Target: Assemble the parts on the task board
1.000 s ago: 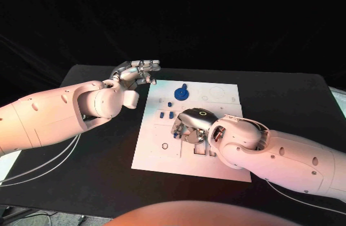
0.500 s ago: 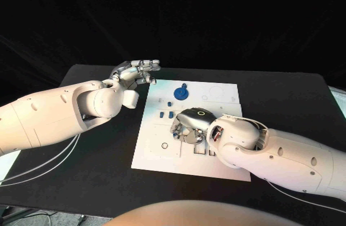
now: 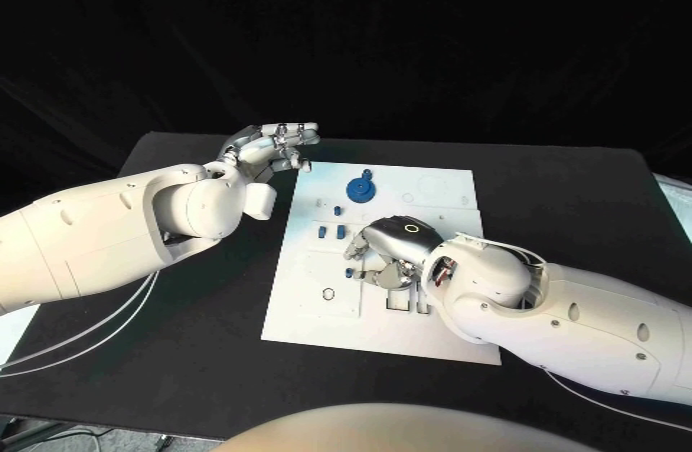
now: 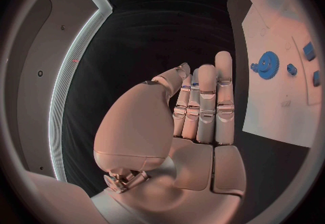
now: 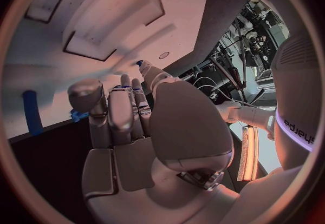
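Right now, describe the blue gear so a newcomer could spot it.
Start at the white task board in the middle of the black table. On the board's far half, away from the robot, lies the blue gear: a round toothed disc, far larger than the small blue pieces nearer the robot.

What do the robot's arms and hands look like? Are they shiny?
Yes! Both arms are smooth, rounded white shells. The left hand and right hand are shiny silver metal with many jointed fingers. The right hand has a small glowing ring on its back, and thin pale cables hang below the left arm.
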